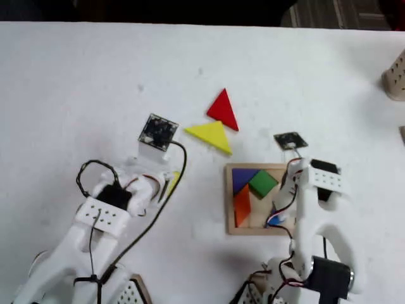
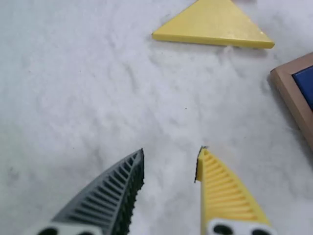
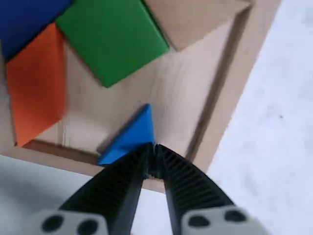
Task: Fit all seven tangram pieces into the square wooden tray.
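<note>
**Two triangles out on the bench (image 1: 95, 82) as right hand (image 3: 152, 149) closes on nothing by a blue piece in the tray**

Two loose pieces, a yellow triangle (image 1: 212, 135) and a red triangle (image 1: 223, 109), lie flat outside the square wooden tray (image 3: 227, 93). The yellow one is a short way ahead of the left hand (image 2: 171, 156), the red one just beyond it. The left hand's fingers stand apart over bare bench, gripping nothing, and the tray's corner shows off to the side of its yellow finger.

The right hand is closed tight on nothing, with a small blue triangle (image 3: 129, 139) lying at its fingertips in the tray by the near rim. Past its fingertips sit a green square (image 3: 110, 36), an orange parallelogram (image 3: 36, 83) and a dark blue piece (image 3: 24, 17), all lying inside the tray. A pale shape at the far corner could be another piece or bare floor; it cannot be told which.

The lack of a grip looks like the weak point. Not held, the blue triangle could twist when pushed and end up propped on the rim or on the orange parallelogram's edge rather than flat on the floor. The remaining gap also looks tight, so a badly turned piece may jam. On the other side, the thin yellow triangle offers little to pinch, and fingers closing on it may only skid it across the bench. With both arms working near the tray, a knock between them could shift the seated pieces.
</note>
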Robot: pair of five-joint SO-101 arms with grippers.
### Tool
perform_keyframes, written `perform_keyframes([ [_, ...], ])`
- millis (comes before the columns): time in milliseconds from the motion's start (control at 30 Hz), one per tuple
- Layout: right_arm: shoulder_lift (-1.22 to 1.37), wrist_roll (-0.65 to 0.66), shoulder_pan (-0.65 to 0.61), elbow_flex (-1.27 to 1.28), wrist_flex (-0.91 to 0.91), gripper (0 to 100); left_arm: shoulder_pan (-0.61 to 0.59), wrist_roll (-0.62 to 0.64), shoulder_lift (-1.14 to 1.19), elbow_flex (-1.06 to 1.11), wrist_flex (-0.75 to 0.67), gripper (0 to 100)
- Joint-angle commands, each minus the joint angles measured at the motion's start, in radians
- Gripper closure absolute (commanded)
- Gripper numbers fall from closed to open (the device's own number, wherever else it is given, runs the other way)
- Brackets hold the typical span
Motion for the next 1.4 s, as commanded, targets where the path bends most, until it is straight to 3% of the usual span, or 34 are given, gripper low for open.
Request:
perform_keyframes([
  [0, 0.012, -0.035, -0.077, 0.005, -0.012, 98.1, -0.007, -0.008, -0.031, -0.008, -0.029, 80],
  [567, -0.01, -0.049, -0.22, -0.018, -0.008, 98.1, -0.007, -0.008, -0.031, -0.008, -0.029, 80],
  [933, -0.018, -0.084, -0.191, -0.14, 0.15, 98.1, -0.007, -0.008, -0.031, -0.008, -0.031, 80],
  [1167, -0.074, 0.034, -0.145, -0.02, 0.143, 98.1, -0.008, -0.008, -0.031, -0.006, -0.041, 80],
  [1367, -0.203, 0.043, -0.15, 0.066, 0.117, 98.1, -0.008, -0.008, -0.031, -0.006, -0.041, 80],
])
